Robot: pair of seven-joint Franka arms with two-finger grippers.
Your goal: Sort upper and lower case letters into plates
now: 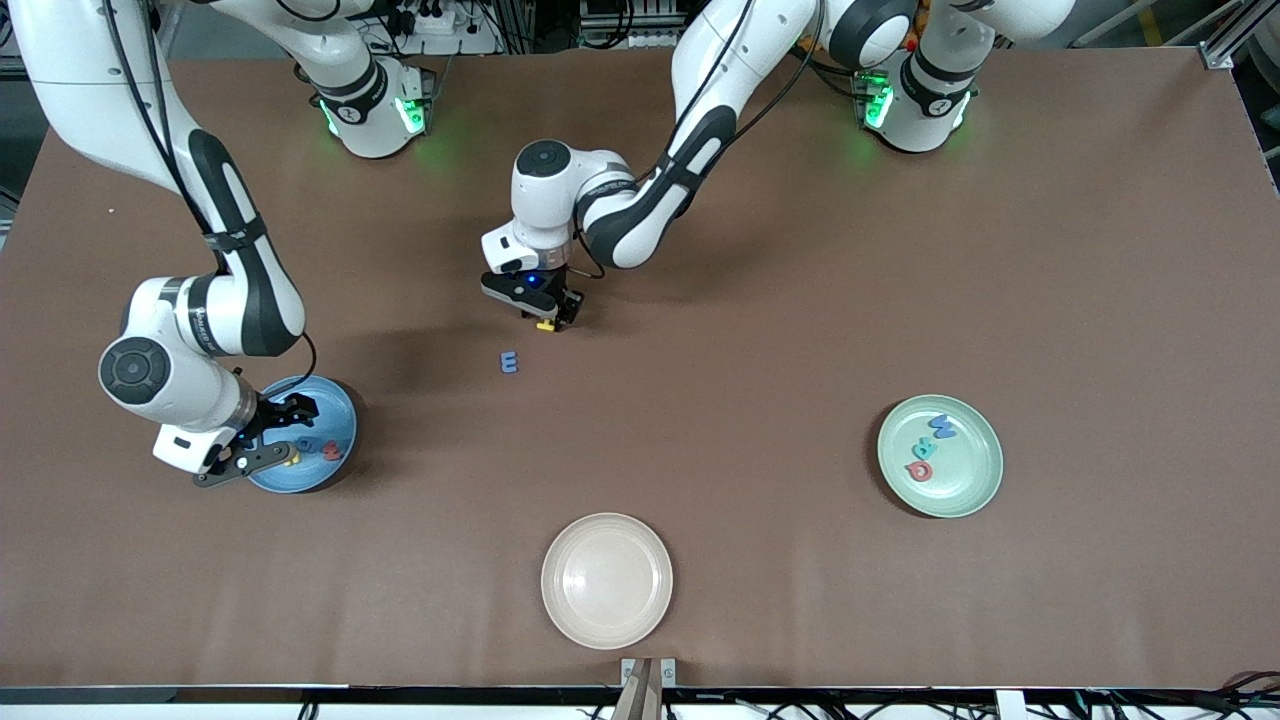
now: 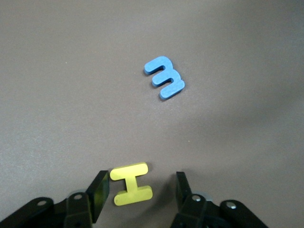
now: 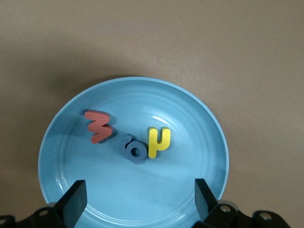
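I see three letters (image 3: 128, 137) in the sky-blue plate (image 1: 340, 400) under my right gripper's (image 3: 137, 199) spread fingers, three in the mint plate (image 1: 975, 490), while my left gripper's (image 2: 142, 192) half-spread fingers straddle the yellow I (image 2: 130, 184) mid-worktop (image 1: 800, 300).

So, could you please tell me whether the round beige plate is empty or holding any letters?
Empty: the front view shows the round beige plate with a bare surface and no letters on it.

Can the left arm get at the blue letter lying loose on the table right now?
Probably not yet: the left gripper has its jaws around the yellow letter. The blue letter lies close by with nothing over it.
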